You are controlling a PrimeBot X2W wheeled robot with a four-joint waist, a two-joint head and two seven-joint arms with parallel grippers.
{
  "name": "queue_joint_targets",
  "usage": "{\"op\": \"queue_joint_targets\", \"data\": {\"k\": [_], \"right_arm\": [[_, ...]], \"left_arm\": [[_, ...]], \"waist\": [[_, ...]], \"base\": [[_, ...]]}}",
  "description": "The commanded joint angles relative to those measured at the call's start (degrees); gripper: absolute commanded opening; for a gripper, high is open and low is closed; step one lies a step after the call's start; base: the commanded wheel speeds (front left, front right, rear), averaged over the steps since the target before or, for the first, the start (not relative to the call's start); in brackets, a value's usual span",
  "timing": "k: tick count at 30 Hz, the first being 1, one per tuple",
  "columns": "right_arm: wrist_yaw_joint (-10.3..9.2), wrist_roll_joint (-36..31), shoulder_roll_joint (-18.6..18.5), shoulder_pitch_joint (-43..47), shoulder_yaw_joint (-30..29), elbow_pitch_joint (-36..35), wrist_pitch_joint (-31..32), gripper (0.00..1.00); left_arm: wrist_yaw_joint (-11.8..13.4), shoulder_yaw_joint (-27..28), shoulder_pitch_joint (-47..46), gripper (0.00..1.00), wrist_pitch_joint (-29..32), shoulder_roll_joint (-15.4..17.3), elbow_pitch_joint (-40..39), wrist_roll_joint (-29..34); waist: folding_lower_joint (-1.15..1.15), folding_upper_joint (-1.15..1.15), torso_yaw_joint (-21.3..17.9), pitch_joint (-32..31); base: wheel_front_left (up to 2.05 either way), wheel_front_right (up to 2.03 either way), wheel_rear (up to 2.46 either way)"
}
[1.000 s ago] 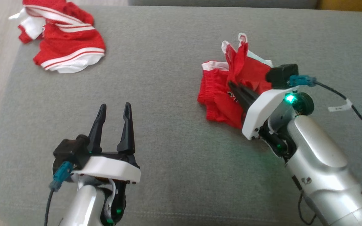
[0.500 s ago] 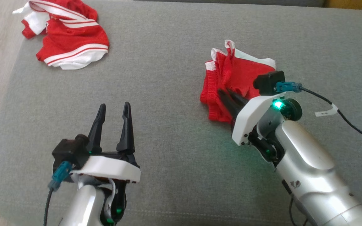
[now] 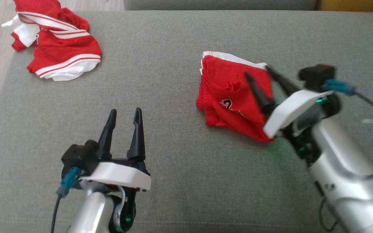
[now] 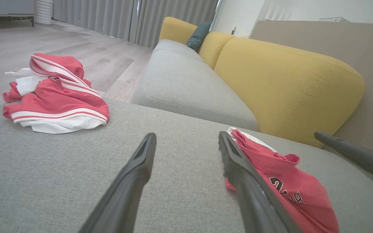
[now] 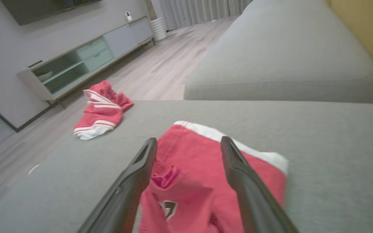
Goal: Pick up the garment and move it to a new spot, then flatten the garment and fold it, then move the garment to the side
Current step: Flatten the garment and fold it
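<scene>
Having just sprung open, the right gripper (image 3: 257, 71) hangs with fingers spread over the red garment (image 3: 225, 97), which now lies released and rumpled on the grey cushion (image 3: 160, 58). The left gripper (image 3: 125, 111) waits open, well apart. Flattening likely comes next.

Garment (image 3: 228, 94) on cushion (image 3: 173, 155), pile (image 3: 57, 55) far left

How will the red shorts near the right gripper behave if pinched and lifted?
Likely floppy: the shorts lie in soft folds, with a puckered ridge. Probably light: the fabric looks thin. Pushed, they would likely bunch rather than slide on the woven cushion.
</scene>
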Motion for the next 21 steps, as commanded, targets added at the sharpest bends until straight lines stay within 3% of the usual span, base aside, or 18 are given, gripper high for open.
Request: {"op": "queue_joint_targets", "data": {"k": [1, 2, 3, 4, 7, 8, 14, 21], "right_arm": [[0.37, -1.34, -0.36, -0.86, -0.69, -1.77, -0.9, 1.0], [0.37, -2.2, -0.82, -0.91, -1.45, -1.29, -0.94, 0.94], [0.37, -3.06, -1.27, -1.04, -2.02, -0.67, -0.94, 0.6], [0.37, -4.03, -1.73, -1.22, -2.6, 0.27, -0.84, 0.42], [0.37, -6.95, -2.92, -2.05, -2.66, 3.61, 0.28, 0.05], [0.37, -7.42, -3.16, -2.43, -2.4, 4.67, 0.7, 0.0], [0.37, -8.53, -5.7, -5.26, 2.38, 9.62, 2.06, 0.0], [0.37, -2.25, -7.99, -6.58, 10.54, 11.02, 3.59, 0.0]], "left_arm": [[0.17, 1.28, -0.5, 1.0, -0.35, 0.17, -1.98, 0.05], [0.17, 1.14, -0.5, 1.0, -0.35, 0.17, -1.98, 0.05], [0.16, 0.98, -0.5, 1.0, -0.35, 0.17, -1.98, 0.04], [0.14, 0.83, -0.51, 1.0, -0.35, 0.17, -1.98, 0.03], [0.05, 0.27, -0.58, 1.0, -0.35, 0.17, -1.87, -0.07], [0.02, 0.1, -0.65, 1.0, -0.35, 0.17, -1.8, -0.1], [0.13, -0.51, -1.02, 1.0, -0.35, 0.17, -1.65, -0.24], [0.34, -0.52, -1.08, 1.0, -0.35, 0.17, -1.66, -0.52]], "waist": [[0.0, 0.0, 0.06, 0.0], [0.0, 0.0, 0.15, 0.02], [0.0, 0.0, 0.27, 0.07], [0.0, 0.0, 0.41, 0.13], [0.0, 0.0, 1.14, 0.48], [0.0, 0.0, 1.48, 0.65], [0.0, 0.0, 3.81, 1.73], [0.0, 0.0, 5.4, 2.32]], "base": [[0.0, 0.0, 0.0], [0.0, 0.0, 0.0], [0.0, 0.0, 0.0], [0.0, 0.0, 0.0], [0.0, 0.0, 0.0], [0.0, 0.0, 0.0], [0.0, 0.0, 0.0], [0.0, 0.0, 0.0]]}}
